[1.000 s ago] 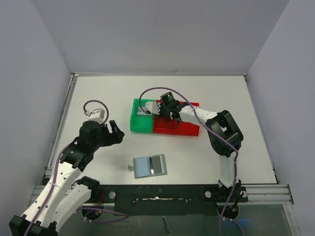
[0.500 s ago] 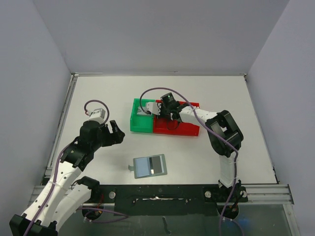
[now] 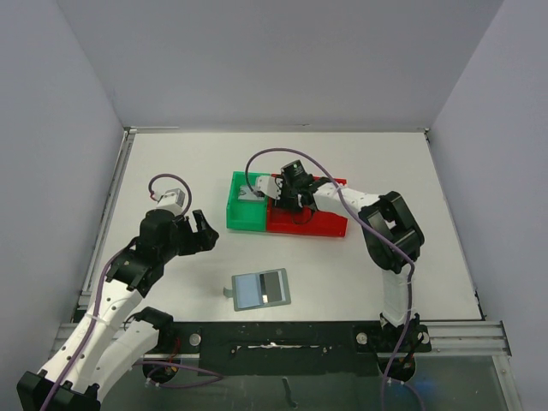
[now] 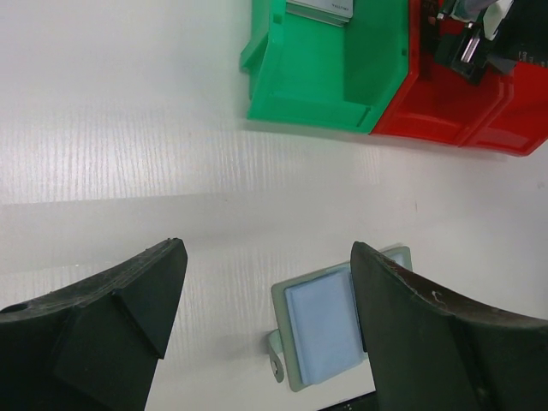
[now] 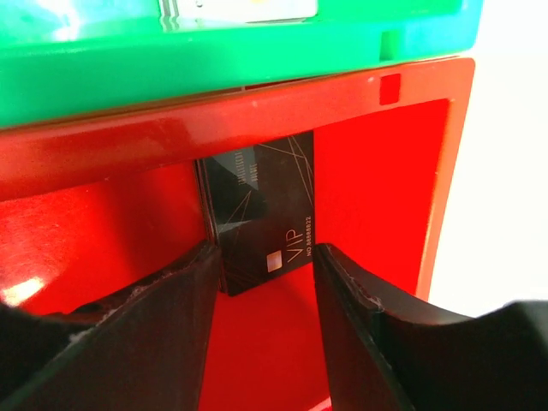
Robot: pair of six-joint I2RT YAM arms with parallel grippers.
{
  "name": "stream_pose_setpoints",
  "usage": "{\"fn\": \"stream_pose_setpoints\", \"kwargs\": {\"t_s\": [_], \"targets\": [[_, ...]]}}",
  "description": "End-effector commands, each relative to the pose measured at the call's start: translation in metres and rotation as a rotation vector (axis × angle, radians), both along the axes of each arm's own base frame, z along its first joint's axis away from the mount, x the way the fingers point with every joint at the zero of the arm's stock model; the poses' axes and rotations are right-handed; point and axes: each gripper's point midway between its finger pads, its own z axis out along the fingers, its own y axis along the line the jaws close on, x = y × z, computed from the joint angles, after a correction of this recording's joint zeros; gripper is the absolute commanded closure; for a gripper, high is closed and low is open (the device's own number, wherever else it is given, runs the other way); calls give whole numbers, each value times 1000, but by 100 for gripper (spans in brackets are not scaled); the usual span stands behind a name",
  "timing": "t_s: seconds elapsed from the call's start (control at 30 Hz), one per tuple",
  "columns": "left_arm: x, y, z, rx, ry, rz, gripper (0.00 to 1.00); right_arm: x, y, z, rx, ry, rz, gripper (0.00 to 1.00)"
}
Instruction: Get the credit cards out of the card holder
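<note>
The card holder point(image 3: 261, 288) lies open and flat near the table's front edge, pale blue-grey, with a strap tab on its left edge. It also shows in the left wrist view point(image 4: 330, 330). My left gripper point(image 3: 203, 233) point(image 4: 267, 257) is open and empty, to the left of and beyond the holder. My right gripper point(image 3: 288, 202) point(image 5: 264, 257) is open, down inside the red bin point(image 3: 321, 224). A black credit card point(image 5: 261, 210) marked VIP lies on the red bin's floor point(image 5: 360, 197) between the jaws, and I cannot tell whether they touch it. A pale card point(image 4: 321, 8) rests in the green bin point(image 3: 244, 218).
The green bin point(image 4: 317, 77) and red bin point(image 4: 445, 107) stand joined side by side mid-table, the green one on the left. The green bin's wall point(image 5: 214, 51) rises just beyond the red bin's rim. White table point(image 3: 385, 171) lies around them, with walls on three sides.
My right gripper has shifted slightly inside the red bin. The left arm and the card holder have stayed put.
</note>
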Motion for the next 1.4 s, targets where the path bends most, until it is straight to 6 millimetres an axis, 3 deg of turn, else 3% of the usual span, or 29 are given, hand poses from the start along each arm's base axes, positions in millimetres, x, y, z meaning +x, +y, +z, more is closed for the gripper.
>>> {"fn": "stream_pose_setpoints", "kwargs": {"t_s": [0.0,0.27,0.5,0.67,0.77,0.9,1.0,1.07,1.1,1.23,1.37], "targets": [[11,-5,20,-25,-85,-18,22,16,10,27,70,-38,-20,51],[11,-6,20,-28,-84,-26,22,21,14,64,139,-99,-37,46],[9,-6,11,-24,-70,-33,22,12,13,134,301,-234,-69,45],[9,-7,12,-25,-74,-33,22,-14,2,201,515,-332,-148,46],[9,-7,11,-29,-73,-38,22,-44,-8,230,684,-360,-199,44],[9,-7,13,-32,-81,-35,22,-83,-27,255,923,-356,-287,38],[10,-5,16,-36,-96,-20,22,-107,-46,254,1103,-300,-418,24],[9,-6,19,-48,-109,-21,21,-118,-59,239,1192,-231,-538,5],[9,-7,21,-58,-117,-24,21,-125,-62,231,1220,-189,-572,2],[9,-15,21,-132,-136,-25,17,-160,-45,198,1313,59,-560,2],[10,-47,28,-335,-116,-85,18,-189,-27,154,1390,358,-648,3]]}}
